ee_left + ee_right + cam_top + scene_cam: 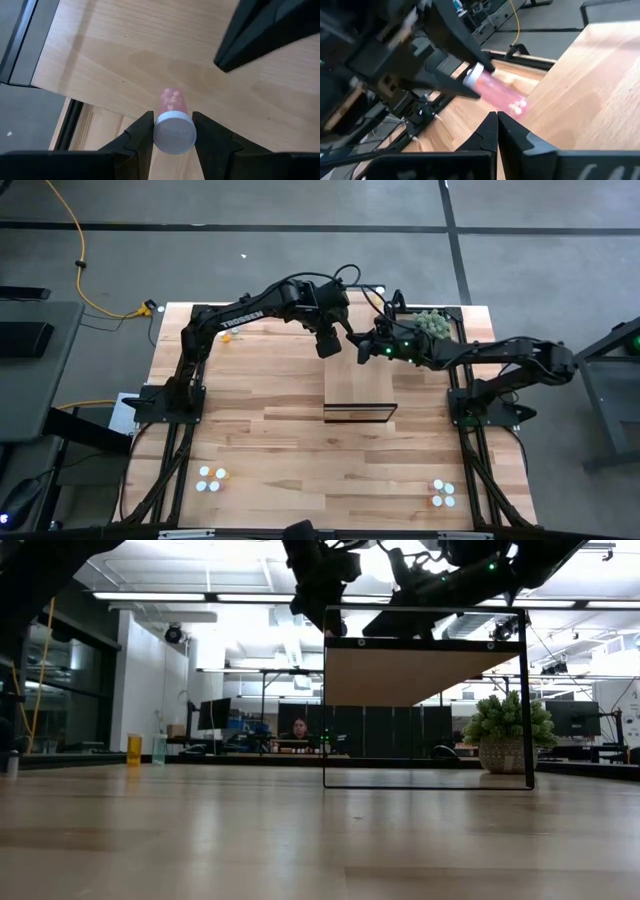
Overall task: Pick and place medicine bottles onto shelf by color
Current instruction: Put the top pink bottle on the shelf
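Observation:
My left gripper (328,346) is shut on a pink medicine bottle (172,102) with a white cap, above the far left part of the shelf's light-wood top board (360,380). The shelf stands at the table's middle and also shows in the low view (420,675). My right gripper (497,116) is shut and empty. It hovers just right of the left gripper (362,345), its tips near the bottle's bottom end (517,104) but apart from it. My left gripper pinches the pink bottle at its white cap (174,131) between its two fingers. The fingers slant down from above toward the shelf's top board. The bottle sticks out past the fingertips, tilted, bottom end toward the board. I cannot tell whether that end touches the board.
Several white-capped bottles stand near the front left (210,477) and front right (442,493) corners. A yellow bottle (134,748) and a pale one (160,748) stand at the far left. A potted plant (430,323) stands at the far right, behind the right arm.

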### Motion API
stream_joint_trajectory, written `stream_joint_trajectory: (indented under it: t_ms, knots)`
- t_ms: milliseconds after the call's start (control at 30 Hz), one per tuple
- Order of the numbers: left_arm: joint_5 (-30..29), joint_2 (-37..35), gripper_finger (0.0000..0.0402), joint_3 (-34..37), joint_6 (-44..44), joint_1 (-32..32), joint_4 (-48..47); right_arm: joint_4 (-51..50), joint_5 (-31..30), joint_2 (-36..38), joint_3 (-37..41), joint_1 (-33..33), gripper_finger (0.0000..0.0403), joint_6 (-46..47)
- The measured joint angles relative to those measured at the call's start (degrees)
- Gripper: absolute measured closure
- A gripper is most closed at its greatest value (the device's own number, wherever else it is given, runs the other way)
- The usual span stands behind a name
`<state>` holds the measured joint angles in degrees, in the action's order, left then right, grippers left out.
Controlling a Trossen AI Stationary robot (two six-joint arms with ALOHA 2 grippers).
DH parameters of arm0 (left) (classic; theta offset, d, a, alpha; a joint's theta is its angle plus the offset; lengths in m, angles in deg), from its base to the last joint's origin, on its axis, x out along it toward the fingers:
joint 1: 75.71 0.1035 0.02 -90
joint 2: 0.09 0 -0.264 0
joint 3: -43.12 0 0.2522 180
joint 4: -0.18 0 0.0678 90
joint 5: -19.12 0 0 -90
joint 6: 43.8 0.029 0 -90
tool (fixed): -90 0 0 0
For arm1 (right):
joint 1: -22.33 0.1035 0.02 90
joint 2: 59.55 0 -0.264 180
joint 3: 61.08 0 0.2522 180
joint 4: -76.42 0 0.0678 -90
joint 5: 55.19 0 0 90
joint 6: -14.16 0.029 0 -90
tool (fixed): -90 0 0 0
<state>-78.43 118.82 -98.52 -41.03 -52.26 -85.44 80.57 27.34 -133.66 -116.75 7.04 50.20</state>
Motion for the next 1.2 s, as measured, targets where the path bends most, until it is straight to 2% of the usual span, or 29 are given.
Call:
stream_joint_trajectory:
  t_ms: [367,633,1200]
  knots:
    - [0.0,0.0,0.0286,0.0,-0.92,-0.79,-0.06,6.38,-1.92,-2.73,0.0,0.04,0.0403,1.54]
    - [0.0,-0.01,0.0286,0.0,-1.03,-1.01,0.46,7.02,-5.25,-5.16,0.03,0.04,0.0403,3.94]
    - [-0.16,-0.04,0.0286,0.07,-0.64,-0.99,5.99,7.67,-4.04,-7.42,0.03,0.06,0.0403,6.19]
